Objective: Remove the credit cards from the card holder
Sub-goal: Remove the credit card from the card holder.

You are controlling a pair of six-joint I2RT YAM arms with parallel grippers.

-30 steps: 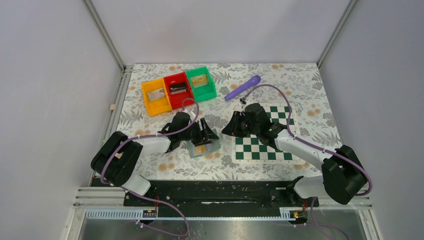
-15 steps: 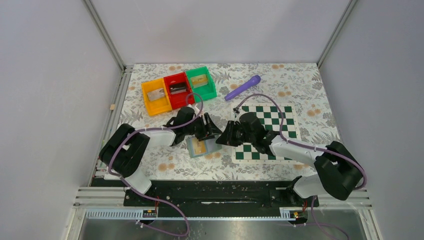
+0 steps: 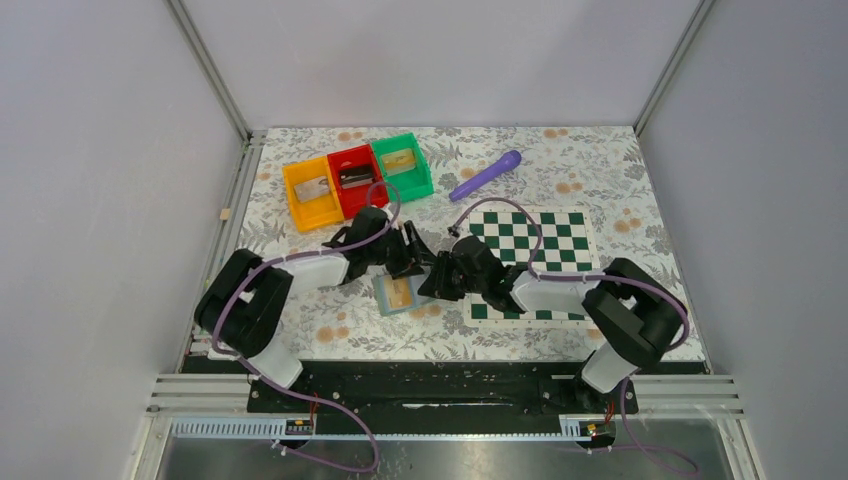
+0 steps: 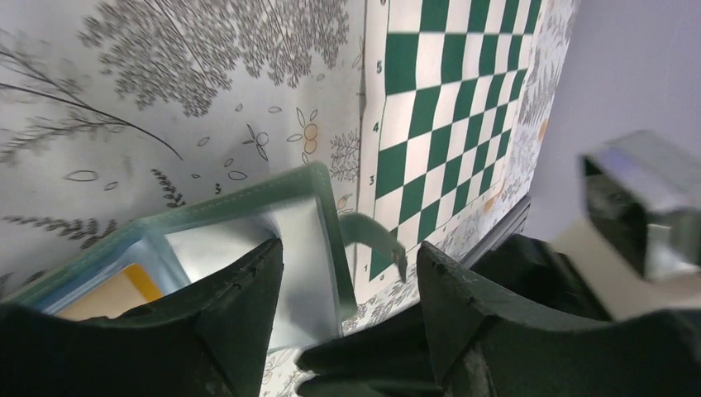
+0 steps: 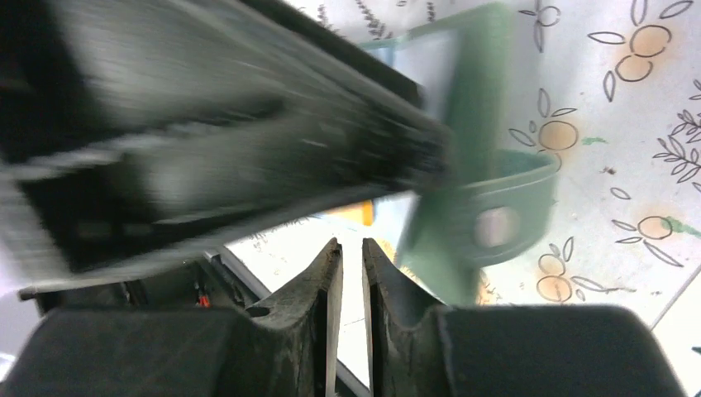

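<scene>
The card holder [image 3: 384, 298] lies open on the floral table between both arms, light-blue inside with a teal edge. A yellowish credit card [image 3: 401, 293] sits in its left panel; it also shows in the left wrist view [image 4: 124, 289]. My left gripper [image 3: 413, 257] is open above the holder's far edge, its fingers [image 4: 240, 314] straddling the right panel [image 4: 302, 240]. My right gripper [image 3: 434, 281] is at the holder's right side, jaws almost together with nothing between them [image 5: 347, 246]. The holder's green snap strap [image 5: 488, 223] lies just beside them.
A green-and-white chessboard [image 3: 540, 250] lies right of the holder, under my right arm. Orange [image 3: 311, 193], red [image 3: 356, 180] and green [image 3: 402, 168] bins stand at the back left, each holding something. A purple stick-like object [image 3: 486, 175] lies behind the board.
My right gripper has moved left off the chessboard to the holder's right edge. My left gripper has shifted slightly right and back over the holder. The holder has stayed put.
</scene>
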